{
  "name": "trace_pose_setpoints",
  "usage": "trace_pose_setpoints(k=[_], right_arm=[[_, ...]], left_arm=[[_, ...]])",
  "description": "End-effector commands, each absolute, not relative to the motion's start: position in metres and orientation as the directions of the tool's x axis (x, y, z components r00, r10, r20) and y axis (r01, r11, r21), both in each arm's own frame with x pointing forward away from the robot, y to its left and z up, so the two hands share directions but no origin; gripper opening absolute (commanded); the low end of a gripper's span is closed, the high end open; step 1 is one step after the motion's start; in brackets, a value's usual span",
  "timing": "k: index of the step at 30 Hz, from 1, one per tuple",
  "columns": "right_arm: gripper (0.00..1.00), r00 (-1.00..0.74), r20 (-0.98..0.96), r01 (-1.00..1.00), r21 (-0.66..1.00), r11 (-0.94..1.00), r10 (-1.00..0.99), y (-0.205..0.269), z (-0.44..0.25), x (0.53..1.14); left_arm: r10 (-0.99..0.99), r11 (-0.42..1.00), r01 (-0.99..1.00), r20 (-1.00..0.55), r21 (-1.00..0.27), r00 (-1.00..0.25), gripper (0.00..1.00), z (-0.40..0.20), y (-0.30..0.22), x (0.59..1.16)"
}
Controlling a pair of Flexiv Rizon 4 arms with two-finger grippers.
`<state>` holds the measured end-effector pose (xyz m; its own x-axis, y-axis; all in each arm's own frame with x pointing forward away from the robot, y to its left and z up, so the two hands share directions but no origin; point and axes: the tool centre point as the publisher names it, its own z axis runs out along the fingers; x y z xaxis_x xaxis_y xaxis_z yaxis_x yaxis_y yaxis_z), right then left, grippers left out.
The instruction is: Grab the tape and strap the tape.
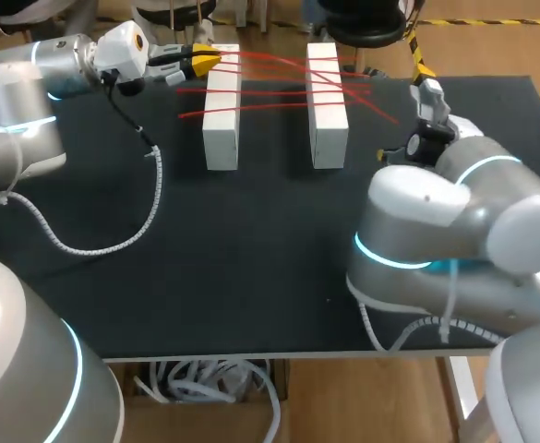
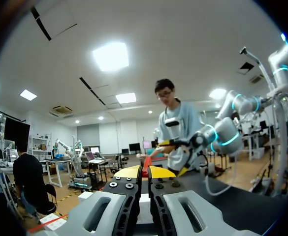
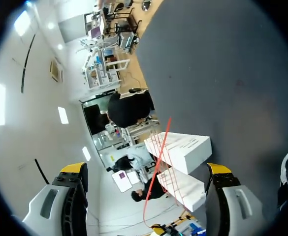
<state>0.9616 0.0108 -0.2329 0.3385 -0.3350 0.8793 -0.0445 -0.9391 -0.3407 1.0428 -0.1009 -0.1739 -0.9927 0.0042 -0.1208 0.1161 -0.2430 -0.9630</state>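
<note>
At the worktop's (image 1: 251, 277) far edge, my left gripper (image 1: 200, 60) pinches the red tape (image 1: 270, 90), whose strands span the left block (image 1: 222, 115) and right block (image 1: 328, 115). My right gripper (image 3: 146, 169) stands wide, empty. I'd hold tension and wrap squarely.

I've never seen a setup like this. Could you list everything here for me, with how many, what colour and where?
blocks: two, white, side by side at the table's far middle
tape: several strands, red, stretched across both blocks
table: one, black, under everything
cable: one, white, coiled, lying on the table's left side
left tool: one, yellow-tipped, shut on the tape by the left block's far end
right tool: one, yellow-tipped, open, at the table's right with the blocks ahead of it
</note>
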Motion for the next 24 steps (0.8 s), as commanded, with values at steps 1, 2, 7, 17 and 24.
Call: trace_pose_setpoints(k=[1, 2, 7, 17, 24], right_arm=[[1.0, 0.279, 0.887, -0.076, -0.362, -0.929, -0.368, 0.023, -0.236, 0.973], [1.0, 0.273, 0.885, -0.079, -0.371, -0.925, -0.378, 0.024, -0.235, 0.975], [1.0, 0.246, 0.88, -0.086, -0.398, -0.913, -0.407, 0.024, -0.234, 0.984], [1.0, 0.204, 0.869, -0.127, -0.433, -0.892, -0.451, 0.019, -0.232, 1.01], [1.0, 0.184, 0.866, -0.134, -0.447, -0.884, -0.466, 0.018, -0.233, 1.023]], left_arm=[[0.008, -0.247, 0.117, -0.123, -0.962, -0.992, 0.0, -0.176, -0.101, 1.044], [0.008, -0.247, 0.117, -0.123, -0.962, -0.992, 0.0, -0.176, -0.101, 1.044], [0.008, -0.247, 0.117, -0.123, -0.962, -0.992, 0.0, -0.176, -0.101, 1.044], [0.008, -0.247, 0.117, -0.123, -0.962, -0.992, 0.0, -0.176, -0.101, 1.044], [0.008, -0.247, 0.117, -0.123, -0.962, -0.992, 0.0, -0.176, -0.101, 1.044]])
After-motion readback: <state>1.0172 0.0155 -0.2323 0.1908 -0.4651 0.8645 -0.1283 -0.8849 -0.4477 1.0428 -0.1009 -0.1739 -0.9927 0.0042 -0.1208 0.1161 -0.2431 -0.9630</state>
